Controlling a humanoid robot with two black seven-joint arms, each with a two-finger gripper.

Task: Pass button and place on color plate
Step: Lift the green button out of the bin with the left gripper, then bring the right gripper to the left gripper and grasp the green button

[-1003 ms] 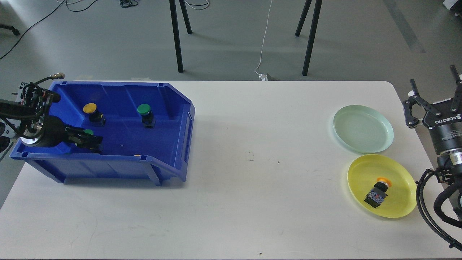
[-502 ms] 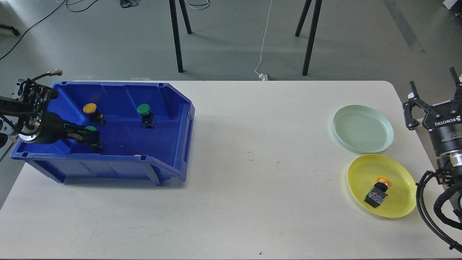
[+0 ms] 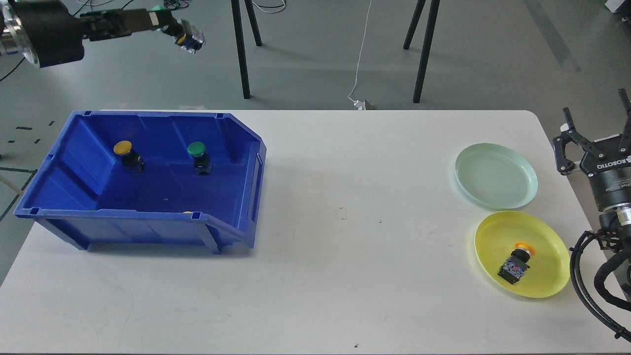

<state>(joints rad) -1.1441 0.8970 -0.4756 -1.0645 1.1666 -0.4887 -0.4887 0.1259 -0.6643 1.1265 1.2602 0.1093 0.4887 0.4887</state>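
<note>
My left gripper (image 3: pixel 165 22) is raised high above the blue bin (image 3: pixel 227 133), at the top left, and is shut on a green-capped button (image 3: pixel 186 37) whose black body sticks out to the right. In the bin stand a yellow-capped button (image 3: pixel 126 153) and a green-capped button (image 3: pixel 198 156); a bit of orange shows behind the front wall. The pale green plate (image 3: pixel 496 175) at the right is empty. The yellow plate (image 3: pixel 542 256) below it holds an orange-capped button (image 3: pixel 515 263). My right gripper (image 3: pixel 594 125) is open and empty, just right of the green plate.
The white table (image 3: pixel 345 246) carries the bin at the left and the two plates at the right. Black stand legs (image 3: pixel 240 49) and a white cable (image 3: pixel 360 64) are on the floor behind the table.
My left gripper has lifted out of the bin with the green-capped button and risen to the top left. The right arm has barely moved.
</note>
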